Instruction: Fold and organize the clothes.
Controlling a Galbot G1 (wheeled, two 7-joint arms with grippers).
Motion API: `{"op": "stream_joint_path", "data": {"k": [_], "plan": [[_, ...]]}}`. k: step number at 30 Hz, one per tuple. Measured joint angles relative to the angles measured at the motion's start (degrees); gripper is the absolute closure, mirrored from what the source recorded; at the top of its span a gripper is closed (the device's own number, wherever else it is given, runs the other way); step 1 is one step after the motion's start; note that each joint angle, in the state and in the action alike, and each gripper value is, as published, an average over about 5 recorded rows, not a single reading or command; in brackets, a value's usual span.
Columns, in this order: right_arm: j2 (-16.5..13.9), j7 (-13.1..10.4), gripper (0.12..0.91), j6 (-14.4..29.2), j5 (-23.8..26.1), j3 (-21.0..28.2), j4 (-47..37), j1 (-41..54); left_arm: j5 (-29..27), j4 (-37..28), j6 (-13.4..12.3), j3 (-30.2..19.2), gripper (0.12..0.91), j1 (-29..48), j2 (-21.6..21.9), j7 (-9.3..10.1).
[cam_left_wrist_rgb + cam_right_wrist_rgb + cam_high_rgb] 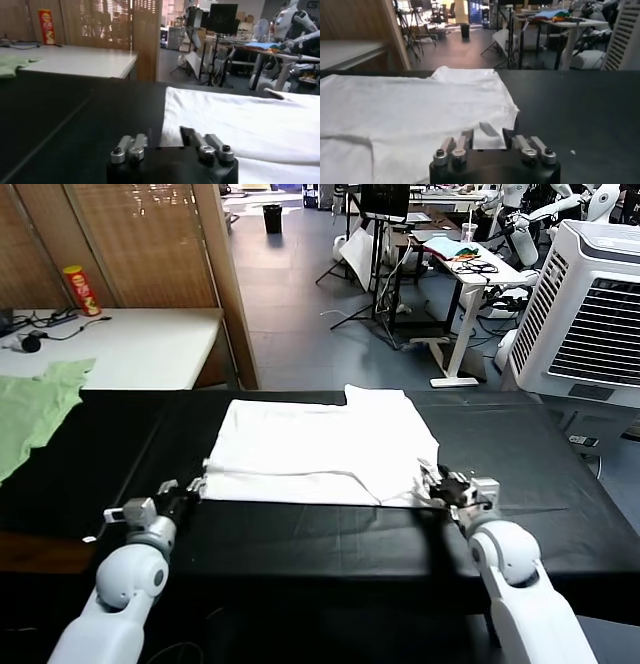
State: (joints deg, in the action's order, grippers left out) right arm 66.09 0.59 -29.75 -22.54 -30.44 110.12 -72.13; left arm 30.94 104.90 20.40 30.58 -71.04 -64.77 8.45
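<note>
A white T-shirt (320, 449) lies flat on the black table (300, 534), plain side up, with a fold line near its front edge. My left gripper (190, 487) is low at the shirt's near left corner. In the left wrist view my left gripper (165, 137) is open, with the shirt's (240, 120) edge between its fingers. My right gripper (438, 484) is at the near right corner. In the right wrist view my right gripper (487, 136) is open around a raised fold of the shirt (410, 105).
A pale green garment (35, 409) lies at the table's far left. Behind it stands a white table (130, 349) with a red can (82, 290). A white air cooler (590, 314) stands at the back right.
</note>
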Motion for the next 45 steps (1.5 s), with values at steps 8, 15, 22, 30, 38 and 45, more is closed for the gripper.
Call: {"op": "stream_joint_path", "data": {"k": [8, 15, 22, 30, 38, 45], "plan": [[0.7, 0.1, 0.416, 0.2, 1.2, -0.2, 0.3, -3.7, 0.3, 0.3, 0.6, 0.0, 0.232, -3.6, 0.1, -1.56], [1.2, 0.0, 0.773, 0.2, 1.6, 0.2, 0.0, -3.6, 2.2, -0.8, 0.8, 0.4, 0.354, -3.7, 0.4, -2.27], [1.1, -1.1, 0.903, -0.2, 1.6, -0.2, 0.8, -4.3, 2.3, -1.0, 0.6, 0.3, 0.735, -4.2, 0.5, -2.48], [0.3, -4.8, 0.903, -5.2, 0.3, -1.8, 5.0, -7.4, 0.7, 1.9, 1.5, 0.0, 0.905, -7.2, 1.5, -0.93], [0.4, -7.5, 0.903, -11.1, -1.9, -4.5, 11.1, -14.0, 0.4, 8.9, 3.8, 1.7, 0.905, -13.8, 3.8, 1.37], [1.1, -6.4, 0.868, -11.2, -1.5, -5.1, 13.8, -19.2, 0.4, 15.8, 4.7, 4.4, 0.905, -21.9, 5.0, 1.28]]}}
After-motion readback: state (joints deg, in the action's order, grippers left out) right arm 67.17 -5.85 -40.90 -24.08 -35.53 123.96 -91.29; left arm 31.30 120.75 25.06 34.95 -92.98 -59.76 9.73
